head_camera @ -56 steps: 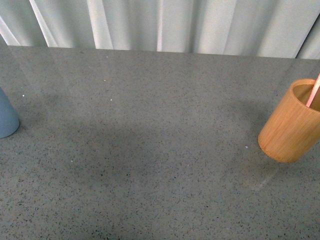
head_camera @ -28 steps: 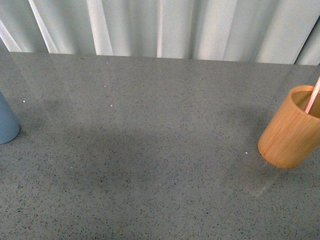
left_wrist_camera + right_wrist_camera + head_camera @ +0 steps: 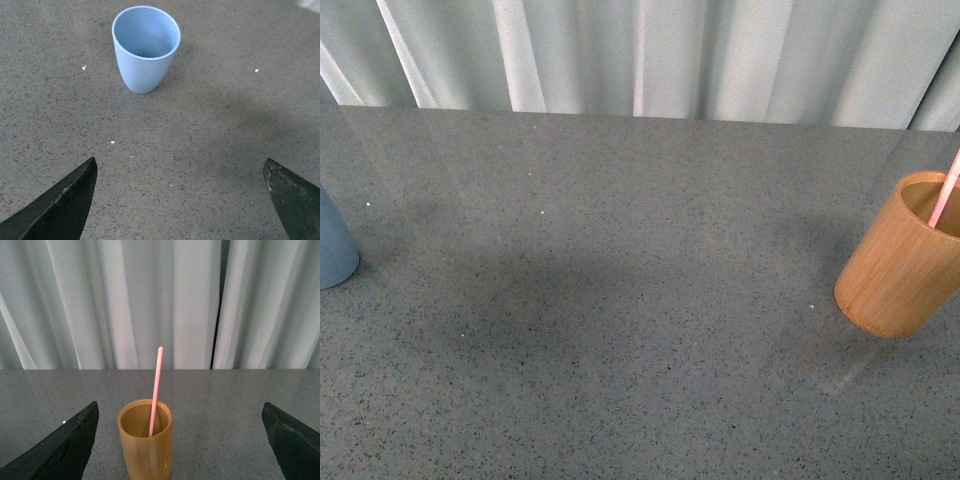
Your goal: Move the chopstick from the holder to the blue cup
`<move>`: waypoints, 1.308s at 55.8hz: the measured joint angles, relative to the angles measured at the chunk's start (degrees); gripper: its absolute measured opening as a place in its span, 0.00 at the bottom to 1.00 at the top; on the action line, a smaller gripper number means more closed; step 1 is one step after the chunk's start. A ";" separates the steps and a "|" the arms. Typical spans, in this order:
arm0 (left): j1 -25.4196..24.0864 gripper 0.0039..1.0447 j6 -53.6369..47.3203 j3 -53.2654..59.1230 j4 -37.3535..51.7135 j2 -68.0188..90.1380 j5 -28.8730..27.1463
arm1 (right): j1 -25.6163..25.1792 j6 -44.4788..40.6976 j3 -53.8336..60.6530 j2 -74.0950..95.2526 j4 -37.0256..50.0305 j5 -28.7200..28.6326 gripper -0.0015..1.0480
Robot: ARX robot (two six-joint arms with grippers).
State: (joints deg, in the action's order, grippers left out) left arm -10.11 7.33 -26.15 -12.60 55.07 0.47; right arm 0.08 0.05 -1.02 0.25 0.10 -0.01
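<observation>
The pale pink chopstick is being kept upright by the holder, its foot being propped inside the bamboo wall and its upper half being left free above the rim, the length being offered for a grasp. The right gripper is being held spread wide with nothing in it and lined up squarely on the holder from short of it, so that the stick is being framed between the two dark tips. At the far left of the table, well apart from the holder, the blue cup is being faced by the left gripper, likewise being held wide and empty; the cup is being shown upright, mouth open, nothing inside. The transfer is being judged as not yet begun: a pinch above the rim is being called for next, then a straight lift, since a sideways pull is being reckoned likely to tip the holder
</observation>
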 joint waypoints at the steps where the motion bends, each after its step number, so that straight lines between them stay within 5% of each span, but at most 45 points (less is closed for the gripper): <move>1: -0.37 0.94 -0.33 -0.90 -0.31 1.25 0.13 | 0.00 0.00 0.00 0.00 0.00 0.00 0.90; 10: -4.44 0.94 -6.19 -12.57 -4.72 17.53 3.50 | 0.00 -0.02 0.00 0.00 0.00 -0.02 0.90; 31: -9.11 0.94 -12.50 -29.70 -6.01 37.38 -1.42 | 0.00 0.00 0.00 0.00 0.00 -0.02 0.90; 73: -6.12 0.94 -9.40 -35.17 -6.56 46.03 -3.80 | 0.00 0.00 0.00 0.00 0.00 0.00 0.90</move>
State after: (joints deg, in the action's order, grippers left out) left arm -16.23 -2.07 -61.32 -19.16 101.10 -3.33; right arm 0.08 0.05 -1.02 0.25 0.10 -0.01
